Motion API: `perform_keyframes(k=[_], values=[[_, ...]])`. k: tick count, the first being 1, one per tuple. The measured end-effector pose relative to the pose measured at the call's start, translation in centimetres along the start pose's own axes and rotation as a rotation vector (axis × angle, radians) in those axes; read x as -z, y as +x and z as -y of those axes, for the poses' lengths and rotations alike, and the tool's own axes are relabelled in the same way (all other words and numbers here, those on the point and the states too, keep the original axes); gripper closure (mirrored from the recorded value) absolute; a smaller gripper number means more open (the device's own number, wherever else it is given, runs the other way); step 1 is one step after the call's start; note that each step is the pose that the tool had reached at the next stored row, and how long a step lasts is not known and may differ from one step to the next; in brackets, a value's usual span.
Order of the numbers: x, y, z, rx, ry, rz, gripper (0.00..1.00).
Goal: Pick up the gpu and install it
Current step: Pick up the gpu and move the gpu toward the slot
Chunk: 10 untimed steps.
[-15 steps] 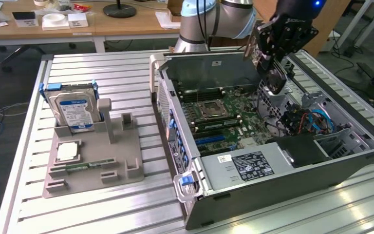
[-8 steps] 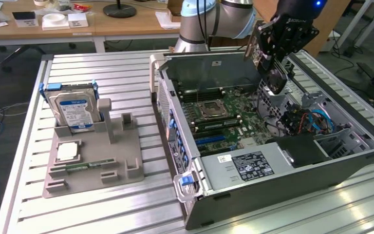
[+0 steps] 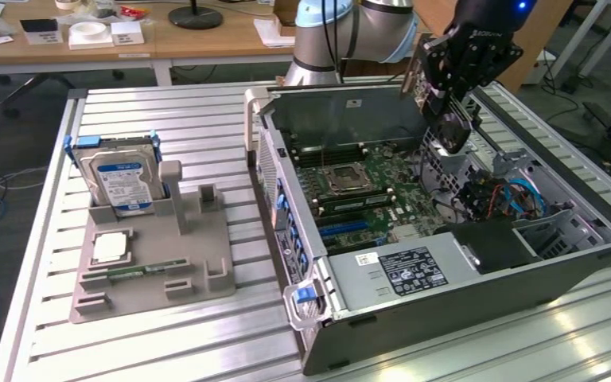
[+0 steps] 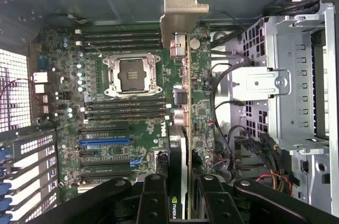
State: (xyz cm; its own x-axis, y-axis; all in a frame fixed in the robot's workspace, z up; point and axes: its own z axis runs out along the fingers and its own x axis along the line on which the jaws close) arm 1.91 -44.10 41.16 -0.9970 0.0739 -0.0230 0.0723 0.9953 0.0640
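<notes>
Hanging from the gripper (image 3: 449,95), the gpu (image 3: 454,134) sits in the air above the open case (image 3: 444,310), over the case's far corner on the exterior view's right. It is clear of the motherboard (image 3: 375,195) below.

In the wrist view the fingers (image 4: 153,197) stand narrow, clamped on the two faces of the card, which shows edge-on between them. The card's long axis runs out sideways from the fingers, roughly level above the board, with the silver bracket (image 4: 179,9) at the far end.

The blue slot (image 4: 106,142) and the black slots beside it lie off to one side of the card, nearer the case's vented rear wall than the drive cage (image 4: 286,91). Their length appears to run across the card's edge rather than along it, so card and slots do not look lined up. The socket (image 4: 131,75) is beside the card's edge, well apart from the fingers.
</notes>
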Motion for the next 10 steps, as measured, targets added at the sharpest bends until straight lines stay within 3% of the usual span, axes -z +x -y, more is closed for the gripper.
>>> perform_keyframes(k=[10], values=[[-0.01,-0.26,-0.02,0.000,-0.0001,0.0001,0.73]])
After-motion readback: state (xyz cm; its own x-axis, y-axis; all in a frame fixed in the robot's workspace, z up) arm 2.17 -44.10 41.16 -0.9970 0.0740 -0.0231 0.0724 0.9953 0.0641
